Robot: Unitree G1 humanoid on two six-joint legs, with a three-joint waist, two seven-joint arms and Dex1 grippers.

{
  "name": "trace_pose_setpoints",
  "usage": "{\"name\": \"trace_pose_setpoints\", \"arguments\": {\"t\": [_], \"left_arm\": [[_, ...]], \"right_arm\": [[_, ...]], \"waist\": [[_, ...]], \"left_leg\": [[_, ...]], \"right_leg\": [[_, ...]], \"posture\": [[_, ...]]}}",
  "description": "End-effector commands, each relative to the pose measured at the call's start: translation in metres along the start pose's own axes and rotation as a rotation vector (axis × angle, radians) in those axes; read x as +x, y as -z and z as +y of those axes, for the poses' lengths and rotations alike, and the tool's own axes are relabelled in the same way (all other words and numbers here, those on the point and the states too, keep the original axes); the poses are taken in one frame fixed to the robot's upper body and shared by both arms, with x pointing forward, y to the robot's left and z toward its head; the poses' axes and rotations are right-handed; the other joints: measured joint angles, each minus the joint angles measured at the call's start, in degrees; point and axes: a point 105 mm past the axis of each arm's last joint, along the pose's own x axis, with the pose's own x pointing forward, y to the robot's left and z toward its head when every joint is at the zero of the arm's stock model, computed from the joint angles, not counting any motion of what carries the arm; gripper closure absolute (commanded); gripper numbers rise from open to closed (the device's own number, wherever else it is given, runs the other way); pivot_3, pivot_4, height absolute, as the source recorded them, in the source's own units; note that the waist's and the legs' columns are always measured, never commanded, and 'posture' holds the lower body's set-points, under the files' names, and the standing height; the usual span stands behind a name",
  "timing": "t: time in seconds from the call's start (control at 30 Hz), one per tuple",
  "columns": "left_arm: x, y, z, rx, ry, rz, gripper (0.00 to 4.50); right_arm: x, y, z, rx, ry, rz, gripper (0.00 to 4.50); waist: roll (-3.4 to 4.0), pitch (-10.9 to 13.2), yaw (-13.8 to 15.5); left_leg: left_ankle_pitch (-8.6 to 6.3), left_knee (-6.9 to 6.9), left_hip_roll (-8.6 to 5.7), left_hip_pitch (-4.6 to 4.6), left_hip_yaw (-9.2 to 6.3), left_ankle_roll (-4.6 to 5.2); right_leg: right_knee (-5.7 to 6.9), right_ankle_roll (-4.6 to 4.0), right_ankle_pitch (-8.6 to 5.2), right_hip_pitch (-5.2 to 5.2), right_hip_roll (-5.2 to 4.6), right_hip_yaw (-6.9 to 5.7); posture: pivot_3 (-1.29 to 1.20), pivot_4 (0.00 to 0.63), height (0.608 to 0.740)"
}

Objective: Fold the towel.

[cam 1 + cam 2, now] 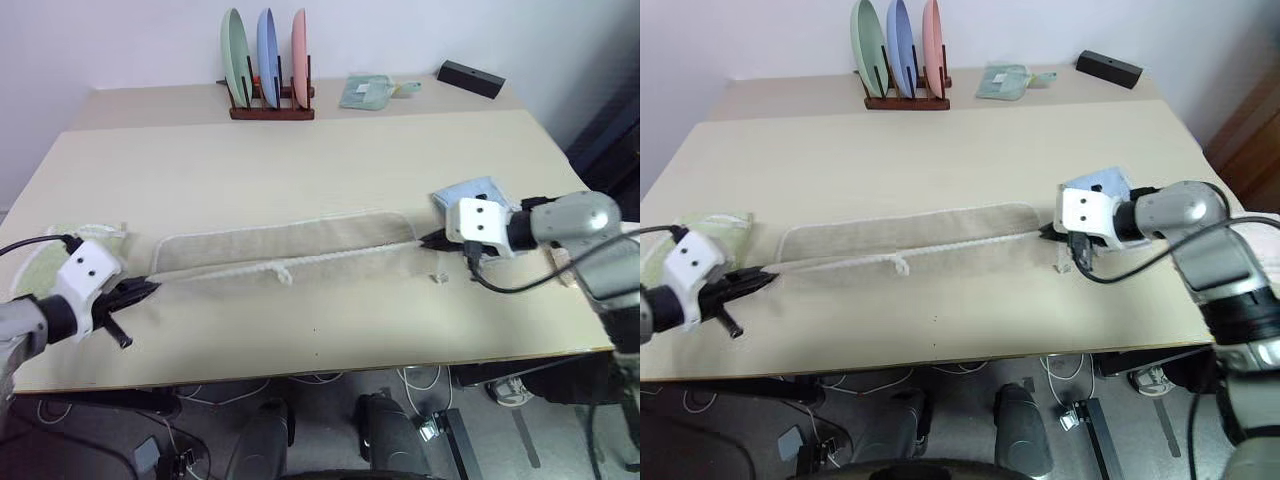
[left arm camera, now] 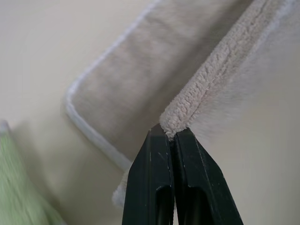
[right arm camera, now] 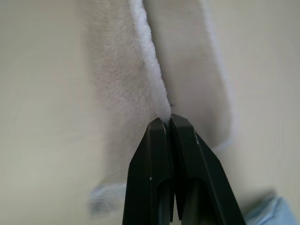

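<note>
The beige towel (image 1: 290, 250) lies stretched across the middle of the table, pulled taut between both arms, with a white corded edge and a small loop (image 1: 283, 272) along its near side. My left gripper (image 1: 148, 290) is shut on the towel's left end, just above the table. My right gripper (image 1: 428, 240) is shut on the right end. In the left wrist view the black fingers (image 2: 154, 183) pinch a fuzzy beige fold (image 2: 187, 112). The right wrist view shows the fingers (image 3: 180, 159) clamped on the towel's pale edge (image 3: 150, 65).
A light green folded cloth (image 1: 45, 262) lies at the table's left edge by my left arm. A light blue folded cloth (image 1: 470, 190) sits under my right wrist. At the back stand a plate rack (image 1: 268, 75), a small green cloth (image 1: 368, 92) and a black box (image 1: 470, 78).
</note>
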Motion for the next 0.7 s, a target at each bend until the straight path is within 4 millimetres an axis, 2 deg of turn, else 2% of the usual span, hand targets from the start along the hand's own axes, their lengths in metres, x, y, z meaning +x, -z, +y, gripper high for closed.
{"name": "trace_pose_setpoints", "arguments": {"t": [0.03, 0.17, 0.4, 0.67, 0.7], "left_arm": [[0.013, -0.002, 0.018, 0.038, -0.042, -0.008, 4.50], [0.027, -0.003, 0.031, 0.045, -0.067, -0.019, 4.50], [0.045, 0.006, 0.035, 0.035, -0.051, -0.004, 4.50], [0.050, 0.009, 0.043, -0.035, -0.098, -0.026, 4.50], [0.049, 0.008, 0.045, -0.044, -0.113, -0.035, 3.91]], "right_arm": [[0.005, 0.003, -0.021, -0.054, 0.063, 0.011, 4.45], [0.018, 0.002, -0.036, -0.074, 0.090, 0.002, 4.45], [0.039, 0.004, -0.048, -0.073, 0.108, 0.007, 4.45], [0.045, 0.009, -0.059, -0.072, 0.195, 0.013, 4.45], [0.045, 0.009, -0.062, -0.060, 0.215, 0.008, 4.23]], "waist": [[0.00, 0.00, -0.05], [0.01, 0.00, -0.15], [0.01, 0.00, -1.11], [0.01, 0.01, -1.52], [0.01, 0.01, -1.55]], "left_leg": [[0.00, -0.02, 0.00, -0.02, 0.00, 0.00], [0.01, -0.09, -0.01, 0.00, 0.00, -0.02], [0.03, -0.15, -0.01, 0.00, -0.04, -0.05], [0.04, -0.17, -0.02, 0.00, -0.08, -0.06], [0.04, -0.17, -0.02, 0.01, -0.08, -0.06]], "right_leg": [[-0.01, 0.00, 0.00, -0.02, 0.00, 0.00], [0.00, 0.08, 0.05, -0.05, 0.00, 0.01], [0.05, 0.09, 0.05, -0.09, 0.01, 0.00], [0.09, 0.09, 0.05, -0.11, 0.01, 0.00], [0.10, 0.09, 0.05, -0.11, 0.01, 0.00]], "posture": [[0.00, 0.150, 0.740], [0.00, 0.150, 0.740], [0.00, 0.150, 0.740], [0.00, 0.150, 0.740], [0.00, 0.150, 0.740]]}}
